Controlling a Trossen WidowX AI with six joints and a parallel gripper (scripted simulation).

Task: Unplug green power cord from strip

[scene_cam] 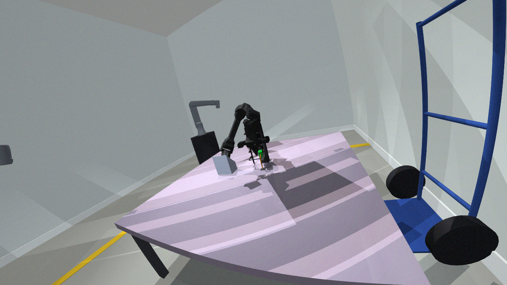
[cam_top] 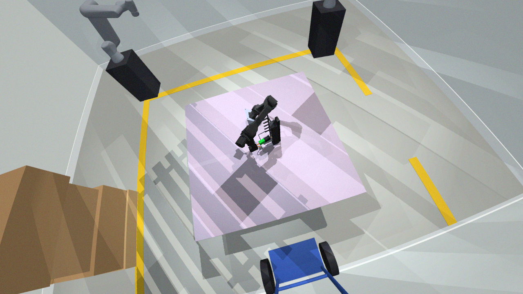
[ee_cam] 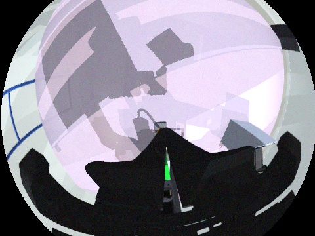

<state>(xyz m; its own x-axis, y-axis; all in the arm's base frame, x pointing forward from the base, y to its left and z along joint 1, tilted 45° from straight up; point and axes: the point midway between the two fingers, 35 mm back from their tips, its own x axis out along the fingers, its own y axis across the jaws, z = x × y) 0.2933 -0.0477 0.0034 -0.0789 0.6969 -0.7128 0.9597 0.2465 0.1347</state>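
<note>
Pink tabletop [cam_top: 292, 175] [scene_cam: 226, 219] carries your blk arm [cam_top: 258, 122] [scene_cam: 232, 132], w/ blue-gray block [scene_cam: 223, 165] [ee_cam: 246, 132] near its base. Your gripper [scene_cam: 256, 153] [ee_cam: 165, 131] is clenched, tips together; can't tell it has anything pinched. Green plug [cam_top: 261, 141] [scene_cam: 260, 152] [ee_cam: 167, 174] is up off tbl by the fingers, seen thru their slit in wrist view, orange strand [scene_cam: 261, 162] below; plugged/unplugged unclear.

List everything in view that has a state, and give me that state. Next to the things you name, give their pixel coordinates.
Gripper [scene_cam: 257, 154] [ee_cam: 165, 131]: shut; pinch on a thin cord can't be ruled out.
Green block [cam_top: 261, 141] [scene_cam: 260, 152] [ee_cam: 167, 174]: raised off the table; plugged in or not, unclear.
Blue cart [cam_top: 298, 259] [scene_cam: 412, 212] [ee_cam: 20, 141]: upright.
</note>
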